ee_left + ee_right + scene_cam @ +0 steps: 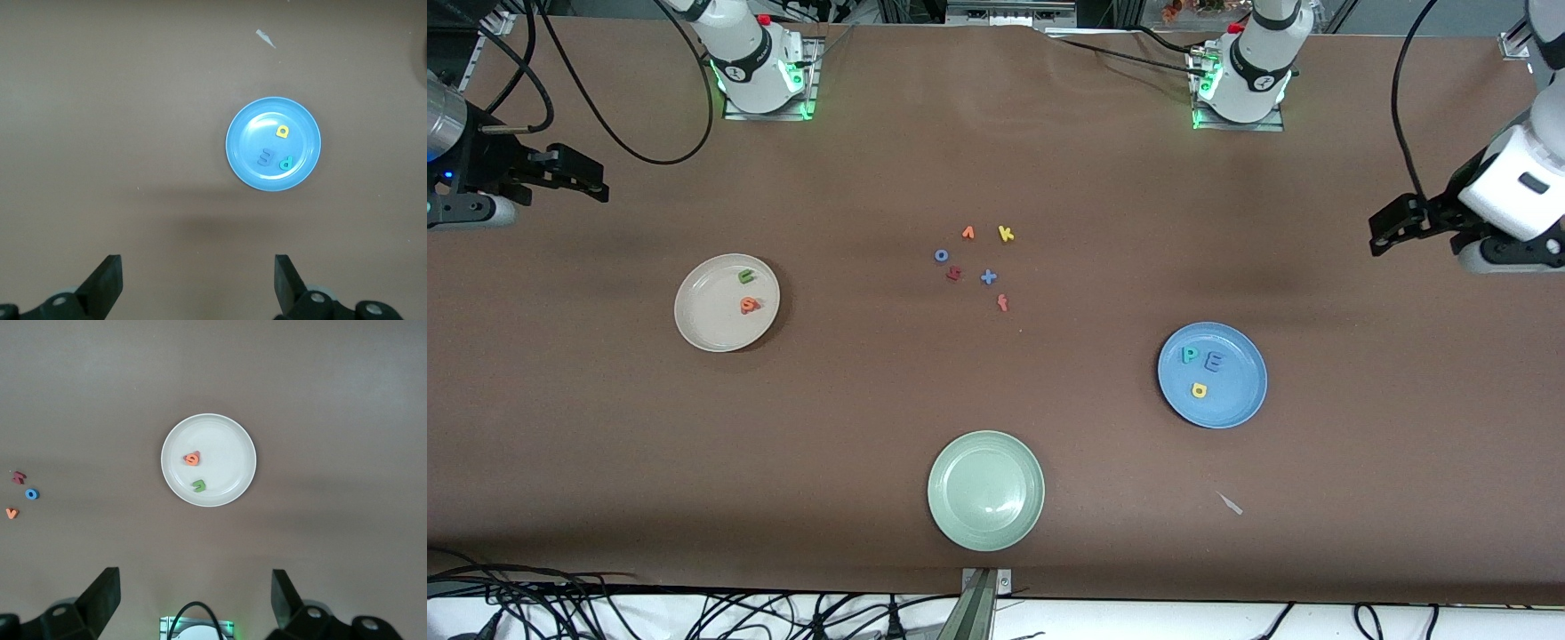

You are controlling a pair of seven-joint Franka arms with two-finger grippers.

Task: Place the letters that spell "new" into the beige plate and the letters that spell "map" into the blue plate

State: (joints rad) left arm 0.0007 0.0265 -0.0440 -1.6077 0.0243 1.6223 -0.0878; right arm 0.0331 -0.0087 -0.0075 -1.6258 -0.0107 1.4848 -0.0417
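Observation:
The beige plate [694,307] [230,447] holds a green n [745,276] [199,485] and an orange e [749,305] [193,459]. On the blue plate [1240,400] [303,127] lie a teal p [1189,355] [287,162], a blue E [1212,361] [265,157] and a yellow a [1199,389] [283,132]. My left gripper [1380,229] [198,280] hangs open and empty over bare table at the left arm's end. My right gripper [596,178] [195,597] hangs open and empty at the right arm's end.
Loose letters lie mid-table: orange v [967,233], yellow k [1006,234], blue o [941,255], a dull red letter [953,274] of unclear shape, blue x [988,277], red f [1003,303]. A pale green plate [985,489] sits nearest the front camera, with a white scrap [1230,503] beside it.

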